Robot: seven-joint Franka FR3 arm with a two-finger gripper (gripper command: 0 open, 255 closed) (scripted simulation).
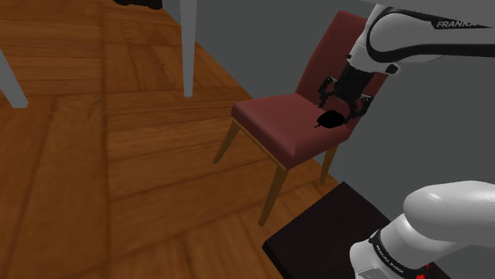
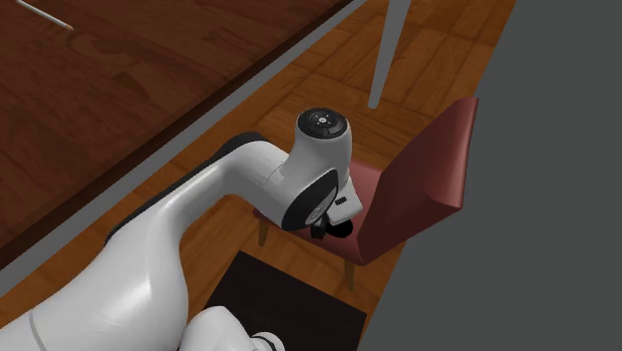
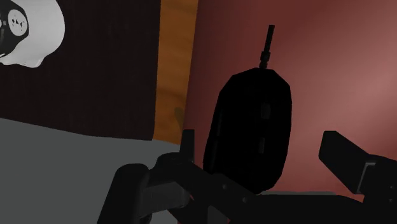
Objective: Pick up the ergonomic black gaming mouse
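Blk mouse on red chair; end effector straddles it, ungripped.

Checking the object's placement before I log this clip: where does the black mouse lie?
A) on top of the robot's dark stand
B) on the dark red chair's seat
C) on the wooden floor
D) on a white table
B: the black mouse lies on the seat of the dark red chair, close to the backrest, not on the floor or the stand.
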